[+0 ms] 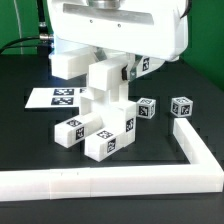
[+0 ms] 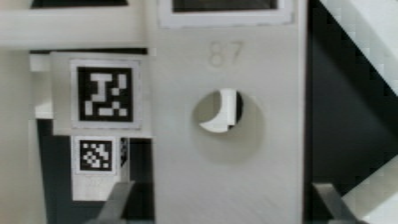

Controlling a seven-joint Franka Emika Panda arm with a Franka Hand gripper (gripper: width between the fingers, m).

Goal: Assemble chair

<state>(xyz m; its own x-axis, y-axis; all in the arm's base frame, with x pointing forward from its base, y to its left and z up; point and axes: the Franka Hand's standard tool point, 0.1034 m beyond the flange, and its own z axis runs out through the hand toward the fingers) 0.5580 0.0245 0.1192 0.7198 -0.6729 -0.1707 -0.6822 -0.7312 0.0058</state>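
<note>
**Seat the Level Slab Square on the Base**

Begin at the exterior view's left: note the marker board [image 1: 52,97], flat on the table [image 1: 25,150], and leave it alone. Just beside it, find the chair's base [image 1: 97,135], a cluster of low tagged blocks joined together near the table's middle. Look above that cluster to the long slab [image 1: 105,88], level, with its underside apparently meeting the base and its top under the arm. Judge this to be the step in hand: pressing the slab into its seat.

Check the wrist view: see the slab's face and its round hole [image 2: 217,110] filling the frame, and the gripper [image 2: 221,205] straddling it, with a dark finger [image 2: 118,205] at each long edge. Cannot tell whether it is clenched on the slab or released.

Keep the slab level, push straight down, and avoid twisting, so as not to shove the base across the table. Confirm a flush joint before letting go.

Further right, spot a small cube [image 1: 147,108] and a second cube [image 1: 181,106], well apart from the base, probably for later steps. Steer clear of both, and of the rail [image 1: 195,150] bordering the right and near sides.
</note>
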